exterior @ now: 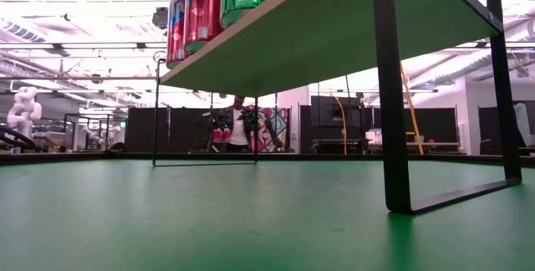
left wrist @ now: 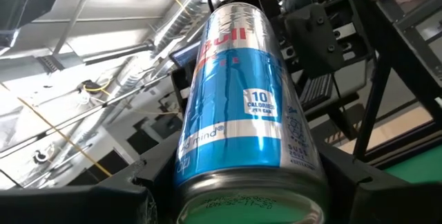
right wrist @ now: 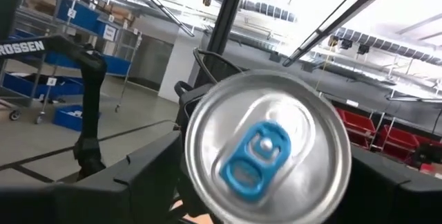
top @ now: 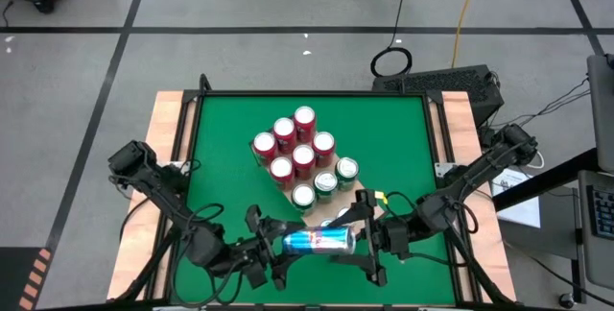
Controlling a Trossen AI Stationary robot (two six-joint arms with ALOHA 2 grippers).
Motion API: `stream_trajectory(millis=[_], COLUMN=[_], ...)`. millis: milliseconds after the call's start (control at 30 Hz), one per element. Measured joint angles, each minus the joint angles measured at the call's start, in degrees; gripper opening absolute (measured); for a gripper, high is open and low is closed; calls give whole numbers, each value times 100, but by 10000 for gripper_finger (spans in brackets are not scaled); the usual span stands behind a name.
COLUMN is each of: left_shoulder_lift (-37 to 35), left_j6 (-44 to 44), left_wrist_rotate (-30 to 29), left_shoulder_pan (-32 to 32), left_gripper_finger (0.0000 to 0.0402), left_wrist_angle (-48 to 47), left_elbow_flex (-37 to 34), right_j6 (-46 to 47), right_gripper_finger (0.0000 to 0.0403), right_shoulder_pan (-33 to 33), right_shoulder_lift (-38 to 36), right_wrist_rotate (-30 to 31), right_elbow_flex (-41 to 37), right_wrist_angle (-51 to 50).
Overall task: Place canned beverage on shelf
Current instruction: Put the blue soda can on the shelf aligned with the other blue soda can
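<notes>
**Blue-and-silver can held sideways between both claws, off the shelf**

Pressed up close to both wrist cameras: the blue-and-silver can (left wrist: 238,113), printed side filling the left wrist view, silver top with blue pull tab filling the right wrist view. Lies on its side near the front edge of the green desk (top: 221,138), seen from above, base toward the left arm and top toward the right arm. Gripped at the base end by the left claw (top: 273,247), dark fingers (left wrist: 373,182) flanking the can on either side. Flanked at the top end by the right claw (top: 369,237), fingers (right wrist: 131,175) set wide on both sides of the lid; whether they press on the can or merely bracket it cannot be told. Not on the shelf.

Just behind the can, toward the middle of the desk: the shelf (exterior: 334,28), a light wood-grain board on thin dark legs, mostly hidden from above by what stands on it. Loaded with upright cans in a tight cluster: red cans (top: 288,143) toward the back, green cans (top: 326,184) toward the front. Seen from below in the low view, underside of the board overhead with red and green cans at its edge.

Beyond the desk in the low view: a person (exterior: 239,127) standing far off in the room.
</notes>
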Motion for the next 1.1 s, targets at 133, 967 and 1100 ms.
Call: stream_trajectory(millis=[133, 967, 1100], left_shoulder_lift=[0, 4, 4], left_j6=[11, -573, -931], left_wrist_rotate=[-8, 40, -21], left_shoulder_pan=[57, 81, 90], left_gripper_finger=[227, 360, 393], left_wrist_angle=[-28, -62, -57], left_elbow_flex=[0, -2, -2], right_j6=[-41, 118, 44], right_gripper_finger=[295, 227, 230], right_shoulder_pan=[-2, 7, 7], right_shoulder_lift=[0, -155, -521], right_wrist_rotate=[11, 5, 6], right_elbow_flex=[0, 9, -2], right_wrist_angle=[72, -383, -993])
